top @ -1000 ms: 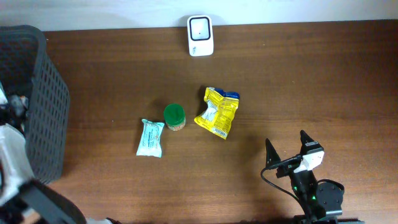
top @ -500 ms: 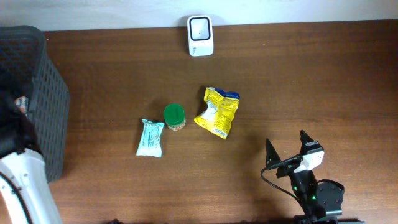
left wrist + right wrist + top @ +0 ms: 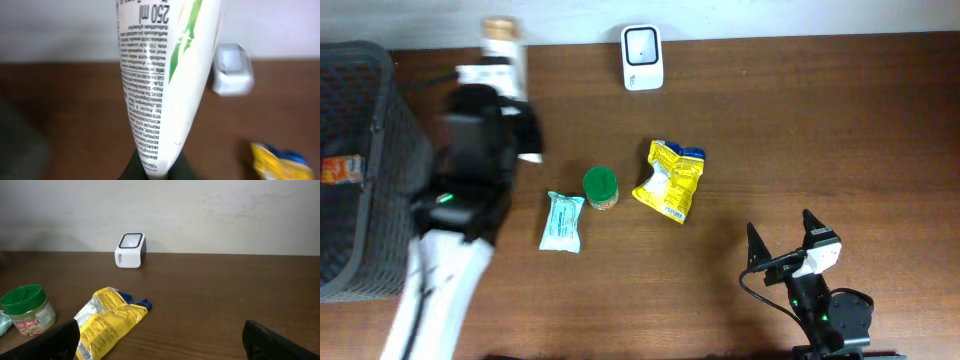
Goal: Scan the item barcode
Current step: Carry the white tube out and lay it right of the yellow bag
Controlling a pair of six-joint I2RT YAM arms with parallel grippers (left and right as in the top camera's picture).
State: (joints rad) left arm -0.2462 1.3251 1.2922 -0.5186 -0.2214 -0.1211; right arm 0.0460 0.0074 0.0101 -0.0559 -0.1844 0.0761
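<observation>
The step in hand looks to be the carry: the left claw (image 3: 156,169) is clamped on the flat crimped end of a tube (image 3: 501,50), holding it in the air over the far left part of the table (image 3: 840,110), between the basket (image 3: 390,160) and the scanner (image 3: 642,57).

Next, I judge, the tube has to travel right, past the yellow packet, and be let go over the table there (no barcode shows in either view, so which side carries it I cannot tell).

The tube is white with a green streak and dense small print, marked 250 ml, widening from the crimp toward a tan cap at the far end. It should flex under a squeeze.

The right claw (image 3: 779,225) rests with its fingers spread wide and empty, well apart from the yellow packet (image 3: 670,182).
</observation>
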